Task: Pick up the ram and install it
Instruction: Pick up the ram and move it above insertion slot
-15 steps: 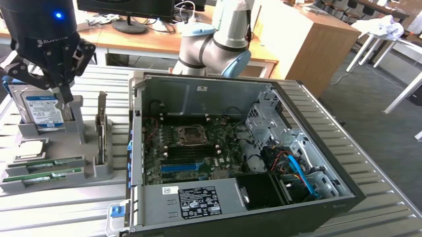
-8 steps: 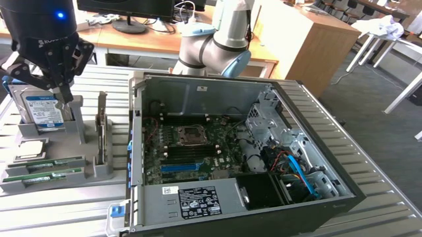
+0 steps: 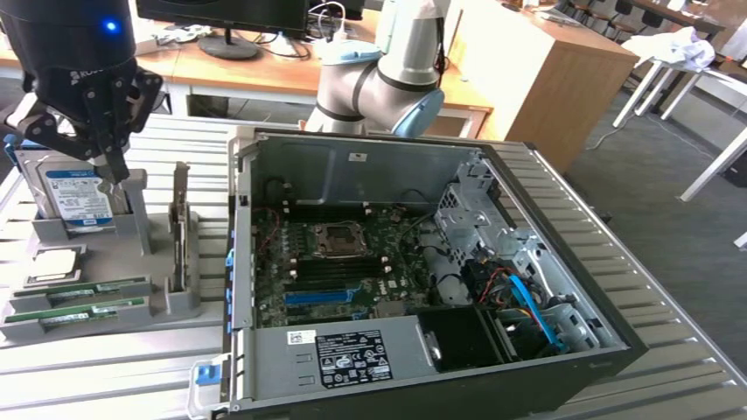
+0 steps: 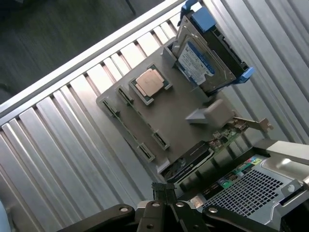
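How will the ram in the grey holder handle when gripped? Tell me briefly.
The ram is a thin, narrow green board: probably light and stiff, but likely to crack if bent. Seated in a slot of the grey holder, it should resist sideways pushes and probably lifts out only straight. Its slim edges may slip in a grip.

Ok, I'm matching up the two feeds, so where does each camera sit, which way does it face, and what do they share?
Exterior view: off the arm, raised, looking down at the open case and, at the exterior view's left, the holder; arm and gripper show.
Wrist view: on the wrist, looking down onto the holder; its shut fingers show.
Both show the holder, drive, ram and case.
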You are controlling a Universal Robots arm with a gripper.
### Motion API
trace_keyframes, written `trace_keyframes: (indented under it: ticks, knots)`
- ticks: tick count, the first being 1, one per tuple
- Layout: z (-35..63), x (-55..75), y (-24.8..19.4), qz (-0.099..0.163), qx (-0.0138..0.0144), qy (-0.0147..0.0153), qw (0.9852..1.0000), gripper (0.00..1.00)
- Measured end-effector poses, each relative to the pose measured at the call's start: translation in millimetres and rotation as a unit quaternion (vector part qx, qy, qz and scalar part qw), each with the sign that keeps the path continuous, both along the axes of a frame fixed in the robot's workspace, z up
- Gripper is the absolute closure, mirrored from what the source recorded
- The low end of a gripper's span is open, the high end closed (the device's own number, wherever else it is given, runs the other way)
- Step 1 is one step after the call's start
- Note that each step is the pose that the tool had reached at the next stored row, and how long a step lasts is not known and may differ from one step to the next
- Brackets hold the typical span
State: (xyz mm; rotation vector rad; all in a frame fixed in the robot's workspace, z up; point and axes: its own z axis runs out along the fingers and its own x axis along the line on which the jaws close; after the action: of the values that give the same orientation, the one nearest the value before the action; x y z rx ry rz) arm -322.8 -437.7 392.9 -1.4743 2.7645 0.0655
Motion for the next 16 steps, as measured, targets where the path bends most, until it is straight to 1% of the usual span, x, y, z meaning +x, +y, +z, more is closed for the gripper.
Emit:
trace_keyframes:
  ticks: [4, 8, 12, 16]
  knots:
    - [0.0, 0.0, 0.0, 0.02, 0.0, 0.0, 0.9998, 0.9]
    - [0.0, 0.0, 0.0, 0.042, 0.0, 0.0, 0.9991, 0.9]
    - [0.0, 0.0, 0.0, 0.064, 0.0, 0.0, 0.998, 0.9]
    - [-0.1, 0.0, 0.0, 0.087, 0.0, 0.0, 0.9962, 0.9]
